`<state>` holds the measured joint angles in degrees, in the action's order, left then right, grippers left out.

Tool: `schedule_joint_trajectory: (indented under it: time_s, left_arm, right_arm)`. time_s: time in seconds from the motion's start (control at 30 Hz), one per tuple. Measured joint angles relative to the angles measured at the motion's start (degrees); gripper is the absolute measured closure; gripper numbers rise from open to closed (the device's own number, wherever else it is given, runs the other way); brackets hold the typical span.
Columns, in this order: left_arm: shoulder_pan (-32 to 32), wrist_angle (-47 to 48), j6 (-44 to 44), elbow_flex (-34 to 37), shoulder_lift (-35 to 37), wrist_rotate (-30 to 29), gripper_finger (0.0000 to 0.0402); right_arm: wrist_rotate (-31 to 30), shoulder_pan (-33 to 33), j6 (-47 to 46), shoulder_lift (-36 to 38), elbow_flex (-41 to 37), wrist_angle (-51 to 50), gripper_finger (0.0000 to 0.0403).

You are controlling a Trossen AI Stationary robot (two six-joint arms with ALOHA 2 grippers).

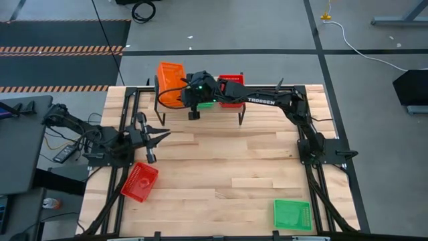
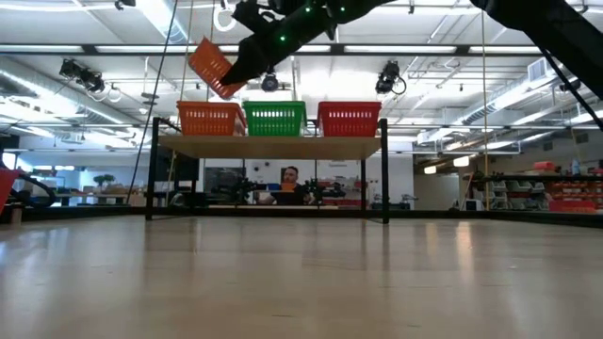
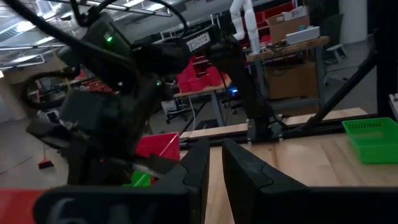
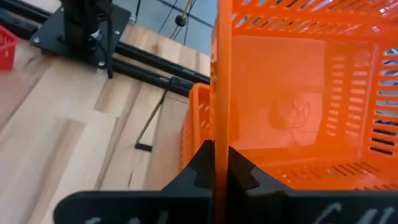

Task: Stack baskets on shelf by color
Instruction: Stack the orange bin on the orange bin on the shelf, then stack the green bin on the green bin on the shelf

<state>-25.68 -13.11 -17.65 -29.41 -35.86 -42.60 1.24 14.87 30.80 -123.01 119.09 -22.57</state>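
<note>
1. Right gripper (image 4: 219,165), upper middle of the high view, pinches the thin wall of an orange basket (image 4: 298,93) between its dark fingers; in the low view that basket (image 2: 211,66) hangs tilted at upper left, above the shelf (image 2: 268,147).
2. On the shelf, left to right in the low view: orange stack (image 2: 209,119), green stack (image 2: 275,119), red stack (image 2: 350,119), touching or nearly so.
3. Left gripper (image 1: 160,136) waits at middle left of the high view, fingers nearly closed and empty.
4. Loose on the table: a red basket (image 1: 139,181) at lower left and a green basket (image 1: 292,215) at lower right of the high view.
5. From above, the right arm covers the green stack almost wholly and part of the red. How many baskets each stack holds cannot be made out.
6. Baskets are shallow plastic rectangles with slotted mesh walls. The shelf is a pale wood plank on thin black legs; the table (image 1: 221,161) is light wood strips.
</note>
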Motion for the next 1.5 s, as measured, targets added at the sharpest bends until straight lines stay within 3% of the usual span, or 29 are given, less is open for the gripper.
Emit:
schedule_joint_trajectory:
  time_s: [0.27, 0.7, 0.9, 1.1, 1.23, 1.5]
  left_arm:
    - [0.13, 0.08, 0.06, 0.00, 0.00, 0.48, 0.0351]
    - [0.11, 0.09, 0.50, 0.00, 0.00, 0.50, 0.0351]
    - [0.11, 0.09, 0.50, 0.00, 0.00, 0.50, 0.0351]
    - [0.11, 0.20, 0.50, 0.00, 0.00, 0.50, 0.0351]
    - [0.11, 0.27, 0.50, 0.00, 0.00, 0.48, 0.0351]
    - [0.00, 0.13, 1.95, 0.00, 0.00, 0.48, 0.0351]
  right_arm:
    - [-0.08, 0.23, -1.24, 0.11, 0.07, 0.23, 0.0385]
    - [-0.33, 0.23, -1.28, 0.11, 0.07, -2.05, 0.0306]
    - [-3.74, 0.12, -1.14, 0.14, 0.07, -1.02, 0.0269]
    - [-7.97, -2.35, -0.65, 1.87, 0.07, -2.02, 0.0257]
    - [-9.66, -5.17, -4.23, 4.48, 0.17, -8.05, 0.0258]
    - [-10.21, -8.44, -18.89, 5.46, 0.09, -32.62, 0.0259]
